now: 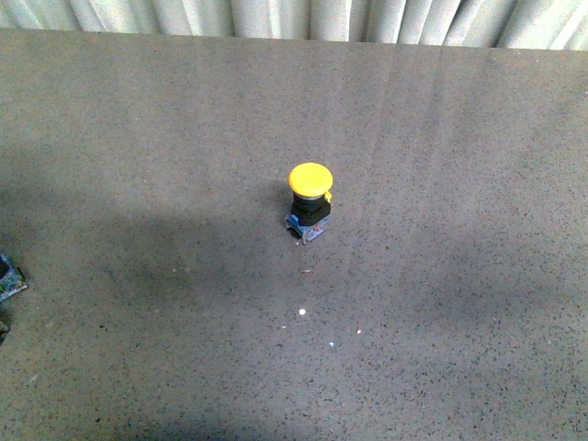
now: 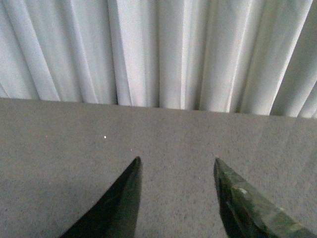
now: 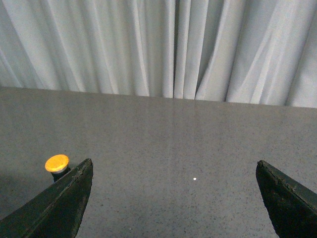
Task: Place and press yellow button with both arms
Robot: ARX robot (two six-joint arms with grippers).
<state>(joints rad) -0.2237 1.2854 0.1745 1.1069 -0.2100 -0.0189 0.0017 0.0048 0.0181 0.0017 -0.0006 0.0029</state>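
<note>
The yellow button stands upright near the middle of the grey table, yellow cap on top, black collar and blue-and-grey base below. In the right wrist view its yellow cap shows just beyond one finger, outside the jaws. My right gripper is open wide and empty above the table. My left gripper is open and empty, with bare table between its fingers; the button does not show in that view. Neither gripper shows in the front view, apart from a small dark part at the left edge.
The grey speckled table runs to a far edge against a white pleated curtain. A few small white specks lie in front of the button.
</note>
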